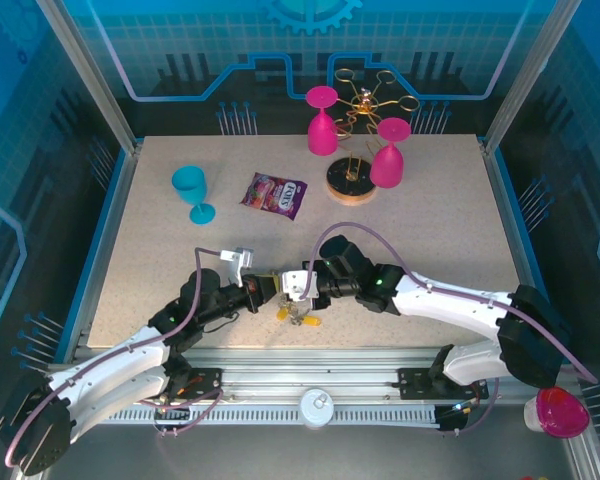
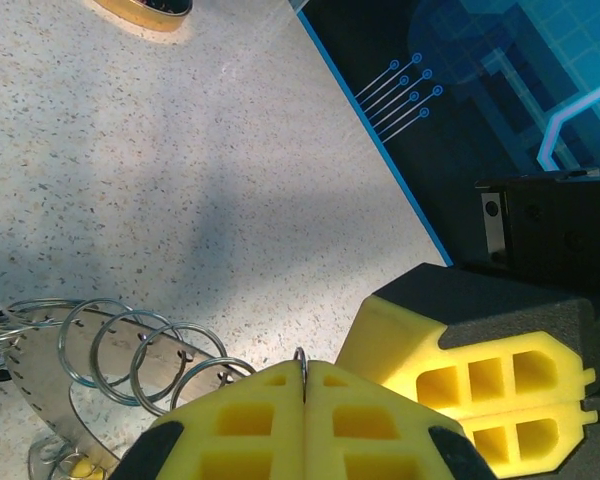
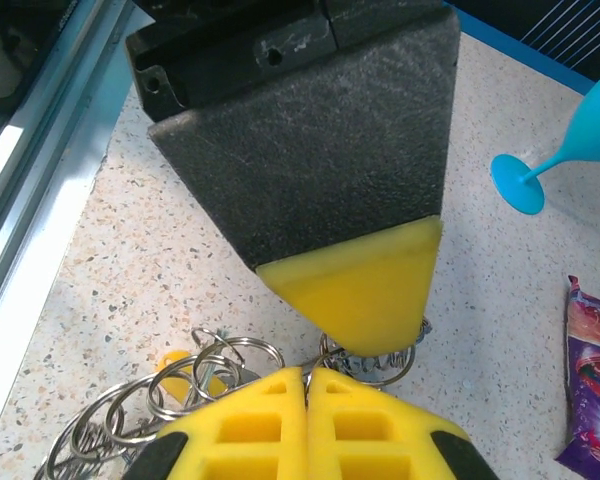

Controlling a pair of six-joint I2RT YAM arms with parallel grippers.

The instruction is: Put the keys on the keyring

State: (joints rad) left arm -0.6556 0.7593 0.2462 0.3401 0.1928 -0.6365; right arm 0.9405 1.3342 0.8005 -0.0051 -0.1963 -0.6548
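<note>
- My left tool [image 2: 303,388] is pinched shut. A thin loop of grey wire stands out of the seam between its pads, and I take that for the keyring [image 2: 300,358].
- My right tool [image 3: 305,395] is closed tight too, nose to nose with the left one above the near edge of the surface [image 1: 430,230]. I cannot tell whether it grips anything.
- The keys [image 3: 220,368] lie bunched just below both tips, their small split rings fanned out and a yellow tag [image 3: 177,370] among them.
- The step in hand, as I judge it, is threading one key's small ring onto the keyring.
- To do it well, my left pinch should be firm so the wire cannot swivel.
- My right tool should take a single small ring by its edge, not the whole bunch.
- I would meet the keyring's split end at a shallow angle and slide along the wire, not push across it.
- The foam pads hide the join and the tips crowd each other, so I would go slowly.
</note>
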